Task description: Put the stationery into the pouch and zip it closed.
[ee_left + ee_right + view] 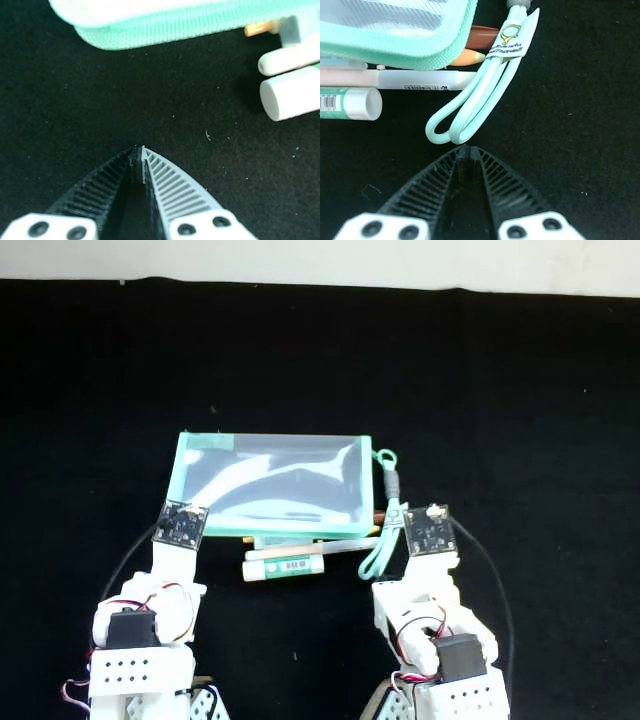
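Two arms stand nearest, side by side at the near edge of the black bench (520,420). On the left, the left arm (140,635) points at the near left corner of the pouch, and its left pincer (137,149), one finger black and one pale grey, has its tips pressed together on nothing, just short of that corner. One pouch (270,490) lies flat in the middle of the bench, mint green round the edge with a clear front panel; whether its zip is open I cannot tell. Along its near edge I count at least five pieces of stationery. One tube (285,567) with a green body and a white cap lies on the bench, apart from the pouch. One white pen (420,80) lies between the tube and the pouch edge. One orange-tipped pencil (467,57) and one red-brown stick (485,34) poke out from beneath the pouch's near right corner. Whether more pieces lie under the pouch I cannot tell. Right of these, one mint strap (470,107), doubled into a loop and carrying one white paper tag (512,37), trails from the pouch's right end toward the arms. Its loop ends just ahead of the right pincer (466,148), whose two black fingers are closed tip to tip and empty, at the end of the right arm (440,640).
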{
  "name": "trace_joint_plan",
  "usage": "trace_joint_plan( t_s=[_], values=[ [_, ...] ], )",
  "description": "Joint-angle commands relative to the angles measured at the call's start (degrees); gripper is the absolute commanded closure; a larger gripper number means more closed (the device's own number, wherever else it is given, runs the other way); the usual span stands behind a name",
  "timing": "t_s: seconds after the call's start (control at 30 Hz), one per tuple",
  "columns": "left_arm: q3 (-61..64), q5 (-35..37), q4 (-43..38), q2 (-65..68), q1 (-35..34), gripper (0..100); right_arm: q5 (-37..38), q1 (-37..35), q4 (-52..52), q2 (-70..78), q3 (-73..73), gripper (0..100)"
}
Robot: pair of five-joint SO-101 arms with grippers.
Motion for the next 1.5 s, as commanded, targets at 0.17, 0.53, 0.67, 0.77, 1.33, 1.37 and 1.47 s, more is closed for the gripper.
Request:
trace_joint_plan(
  t_s=[0.17,0.53,0.67,0.77,1.33,1.37,1.47],
  values=[
    [-2.2,0.3,-3.0,0.2,-0.7,99,-0.6,-0.3,-3.9,-0.7,7.3,98.9],
    [-20.7,0.4,7.3,0.2,-0.3,99,-0.6,-0.1,0.1,-0.7,-6.9,98.9],
    [-27.6,0.4,11.1,0.2,-0.4,99,-0.9,-0.1,-0.3,-0.7,-11.3,98.9],
    [-30.3,0.2,11.1,0.2,-0.3,99,-0.6,-0.4,-1.5,-0.7,-13.1,98.9],
    [-32.2,0.1,8.3,0.3,-0.2,93,24.8,0.0,-1.1,-0.4,-19.6,92.7],
    [-32.2,0.1,8.5,0.4,-0.2,89,23.1,0.0,-1.1,-0.4,-19.4,88.0],
    [-32.1,0.2,8.5,0.7,-0.2,82,13.5,0.2,-1.2,-0.3,-18.5,75.5]
  ],
)
